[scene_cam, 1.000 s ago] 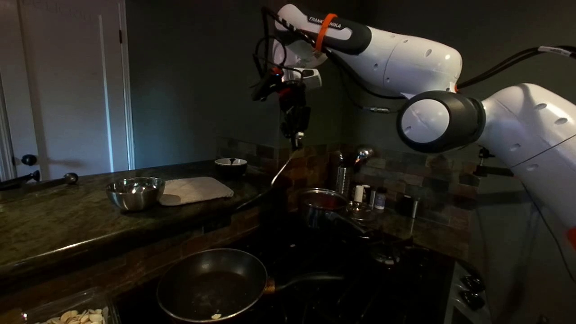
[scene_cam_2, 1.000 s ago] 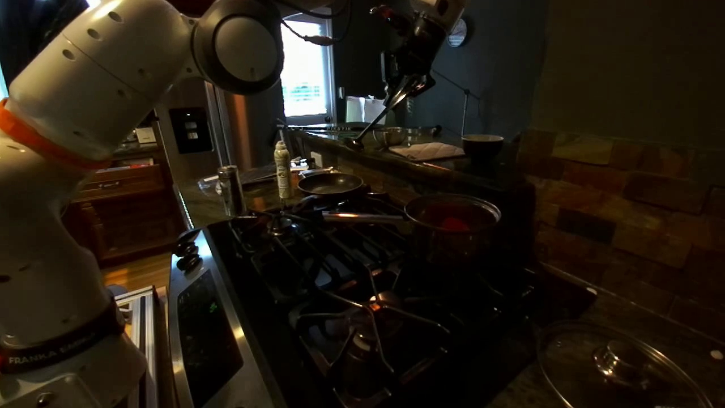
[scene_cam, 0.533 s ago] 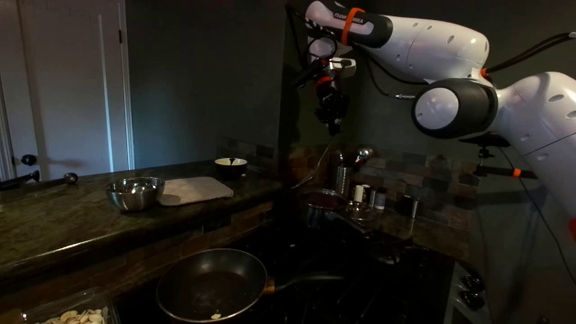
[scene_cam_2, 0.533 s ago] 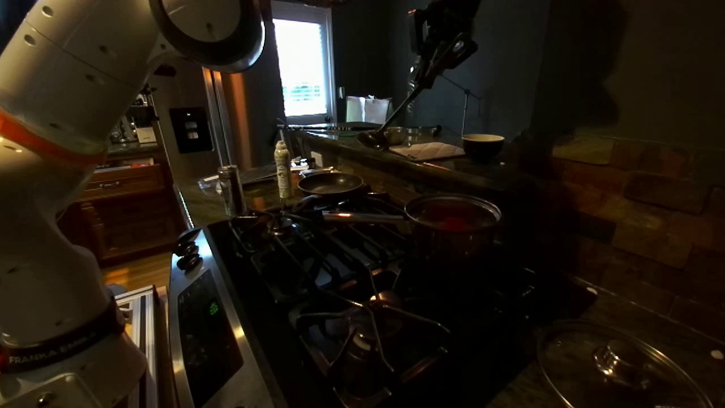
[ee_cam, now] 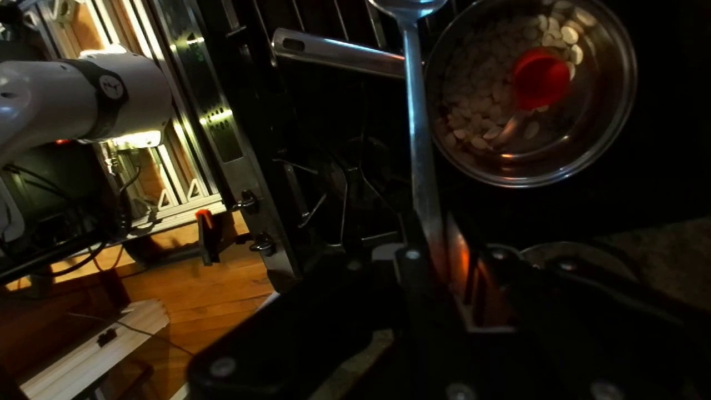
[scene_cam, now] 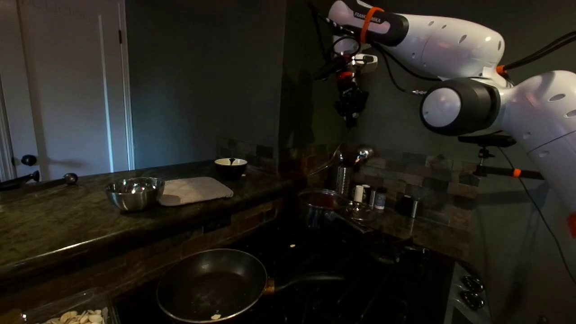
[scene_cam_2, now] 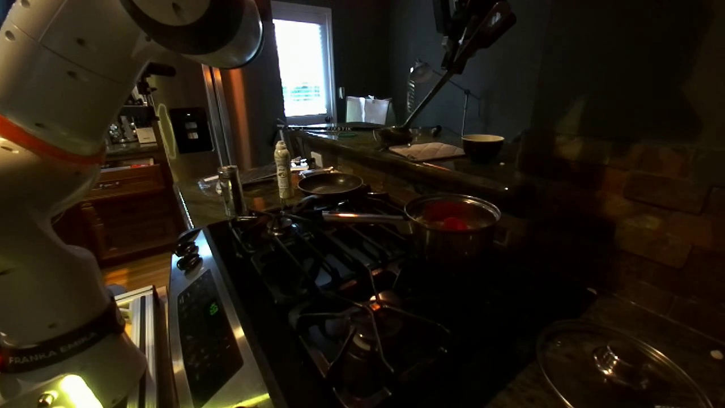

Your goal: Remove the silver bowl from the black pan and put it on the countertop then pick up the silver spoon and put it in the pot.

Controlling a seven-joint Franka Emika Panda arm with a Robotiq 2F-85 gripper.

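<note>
Dim kitchen, silver spoon (ee_cam: 417,122) held up

Left to right: clear tub (scene_cam: 74,299) of pale pieces (scene_cam: 81,316); silver bowl (scene_cam: 135,198) on the countertop (scene_cam: 54,225); black pan (scene_cam: 225,285), a white scrap (scene_cam: 216,317) inside; pot (ee_cam: 597,105) containing more pale bits (ee_cam: 489,89) and something red (ee_cam: 540,79), perhaps a utensil. The gripper (ee_cam: 435,230) pinches the silver spoon between its fingers, crossing the pot's handle (ee_cam: 344,54) in the wrist view. Arm (scene_cam_2: 45,283) lettering (scene_cam_2: 51,350): "FRANKA EMIKA".

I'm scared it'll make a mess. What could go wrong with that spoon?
The silver spoon might twist or slip: the end effector grips only its handle, and it hangs slanted. It might miss the pot, since the wrist view shows it off to the side of the opening. In there, it could bump the red thing or scatter the pale pieces.
</note>
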